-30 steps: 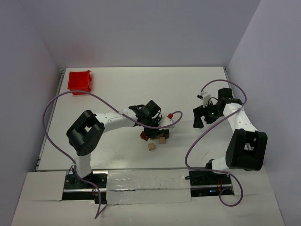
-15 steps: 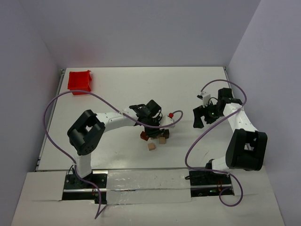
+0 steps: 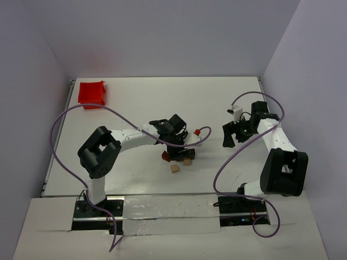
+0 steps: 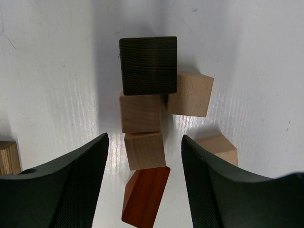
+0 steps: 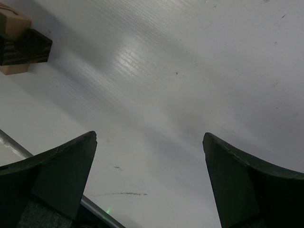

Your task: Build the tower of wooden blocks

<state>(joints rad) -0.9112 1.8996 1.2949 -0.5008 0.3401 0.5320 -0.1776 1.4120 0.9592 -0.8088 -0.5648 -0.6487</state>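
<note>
Hovering over the wood blocks, the left gripper [image 4: 144, 137] has its jaws spread, empty; the right gripper [image 5: 149, 135], off right, gapes wide.

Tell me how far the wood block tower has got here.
Not done yet: the wood block tower's blocks lie in a row: reddish wedge, two tan cubes, dark cube. In hand: nothing; the left gripper is open around it, the right gripper open and away. Left: loose tan blocks lying beside it.
</note>
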